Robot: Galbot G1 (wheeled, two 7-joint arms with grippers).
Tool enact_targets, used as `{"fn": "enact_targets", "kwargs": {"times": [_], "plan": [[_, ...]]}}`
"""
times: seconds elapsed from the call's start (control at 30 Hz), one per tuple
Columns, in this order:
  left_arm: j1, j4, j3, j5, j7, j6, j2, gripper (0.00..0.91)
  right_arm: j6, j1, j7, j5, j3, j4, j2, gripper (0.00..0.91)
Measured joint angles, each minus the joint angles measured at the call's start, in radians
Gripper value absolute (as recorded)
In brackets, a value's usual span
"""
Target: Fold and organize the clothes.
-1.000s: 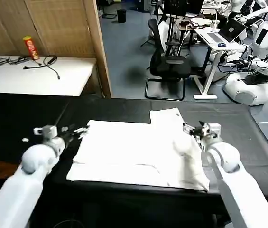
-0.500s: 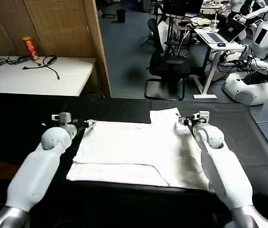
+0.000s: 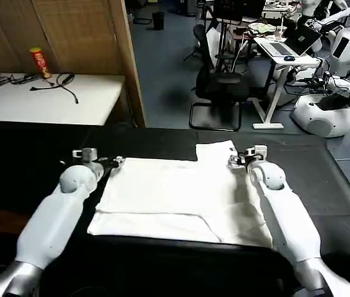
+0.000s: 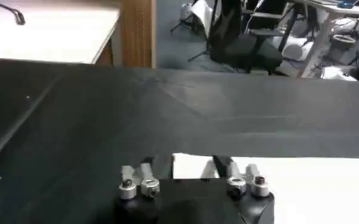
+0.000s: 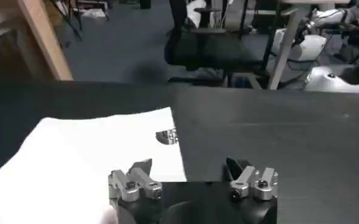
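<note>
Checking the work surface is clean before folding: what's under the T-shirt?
The T-shirt lies flat on a black table. Whatever the cloth covers is hidden.

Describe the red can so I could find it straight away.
Start at the white side table beyond the black workbench, on the robot's left. The tall red cylindrical can stands upright near its back edge, beside black cables; nothing else there is brightly coloured.

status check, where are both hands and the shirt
Left hand open at T-shirt's far left corner. Right hand open at far right edge. Shirt flat on black table, nothing blocking.
</note>
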Motion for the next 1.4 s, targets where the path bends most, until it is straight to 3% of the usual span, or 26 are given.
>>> {"fn": "enact_targets", "kwargs": {"times": [0.03, 0.23, 0.5, 0.83, 1.03, 1.4], "plan": [[0.0, 0.003, 0.0, 0.0, 0.001, 0.0, 0.0, 0.107, 0.0, -0.002, -0.001, 0.0, 0.001, 0.003, -0.001, 0.117], [0.004, 0.006, -0.001, 0.004, 0.005, -0.005, 0.002, 0.0, 0.024, -0.015, -0.011, 0.002, 0.006, 0.015, -0.006, 0.0], [0.021, -0.036, -0.019, -0.019, -0.004, -0.003, 0.007, 0.0, 0.127, -0.053, -0.052, -0.009, 0.008, 0.087, -0.041, 0.0], [0.086, -0.202, -0.064, -0.088, -0.053, 0.018, 0.061, 0.0, 0.128, -0.202, -0.075, 0.007, 0.047, 0.324, -0.155, 0.0], [0.194, -0.374, -0.109, -0.103, -0.057, 0.023, 0.129, 0.0, 0.098, -0.324, -0.07, 0.025, 0.081, 0.492, -0.243, 0.0], [0.446, -0.646, -0.213, -0.122, -0.071, 0.044, 0.282, 0.0, -0.027, -0.548, 0.008, 0.131, 0.116, 0.724, -0.378, 0.0]]}}
